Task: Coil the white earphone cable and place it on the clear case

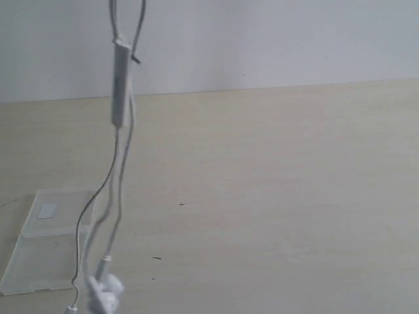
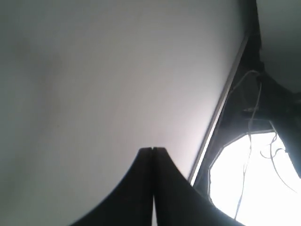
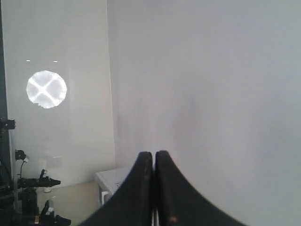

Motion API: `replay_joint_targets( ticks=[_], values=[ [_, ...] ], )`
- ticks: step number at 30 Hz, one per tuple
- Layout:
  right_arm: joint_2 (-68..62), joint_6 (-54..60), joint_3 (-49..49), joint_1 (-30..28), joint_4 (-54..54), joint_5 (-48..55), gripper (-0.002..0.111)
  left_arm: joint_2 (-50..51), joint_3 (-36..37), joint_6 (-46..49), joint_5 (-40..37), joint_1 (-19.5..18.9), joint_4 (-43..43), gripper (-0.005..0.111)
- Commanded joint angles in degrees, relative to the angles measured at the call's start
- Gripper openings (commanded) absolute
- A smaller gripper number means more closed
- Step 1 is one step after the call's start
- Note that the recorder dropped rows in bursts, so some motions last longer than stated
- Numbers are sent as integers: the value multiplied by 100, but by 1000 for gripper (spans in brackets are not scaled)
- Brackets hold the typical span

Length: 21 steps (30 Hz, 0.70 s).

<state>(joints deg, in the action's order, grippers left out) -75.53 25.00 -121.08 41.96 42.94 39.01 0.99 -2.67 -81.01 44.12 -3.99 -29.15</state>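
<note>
The white earphone cable (image 1: 120,163) hangs from above the exterior view's top edge, over the table's left part. Two strands spread apart at the top. Its slim inline remote (image 1: 120,82) dangles upright, and the earbuds (image 1: 105,288) bunch at the front edge beside the clear case (image 1: 39,258). The case lies open and flat at the front left, with a small white sticker (image 1: 47,210) on its far half. Neither gripper shows in the exterior view. My left gripper (image 2: 153,149) and right gripper (image 3: 154,153) both have jaws pressed together with a thin pale sliver between them, facing walls.
Pale wooden table (image 1: 281,196) stretches to the right of the cable, with a white wall behind it. The left wrist view shows a dark stand and a bright lamp panel (image 2: 263,183). A white box (image 3: 110,181) and dark equipment (image 3: 28,197) appear in the right wrist view.
</note>
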Motion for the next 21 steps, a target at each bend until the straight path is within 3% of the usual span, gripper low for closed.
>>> replay_joint_targets(
  ticks=[1, 4, 6, 14, 21],
  values=[
    [-290, 506, 0, -2, 647, -192, 0, 517, -912, -646, -398, -11, -781, 0],
    [-405, 694, 0, -2, 916, -345, 0, 1236, -1775, -750, -396, -11, -1000, 0],
    [-430, 928, 0, -2, 1247, -374, 0, 1823, -2527, -1196, -396, 0, -1642, 0],
    [-444, 1097, 0, -2, 1517, -117, 0, 4200, -5939, -3838, 573, 0, -5029, 0],
    [-444, 1097, 0, -2, 1517, 11, 0, 5532, -7974, -4078, 1459, 0, -5480, 3]
  ],
)
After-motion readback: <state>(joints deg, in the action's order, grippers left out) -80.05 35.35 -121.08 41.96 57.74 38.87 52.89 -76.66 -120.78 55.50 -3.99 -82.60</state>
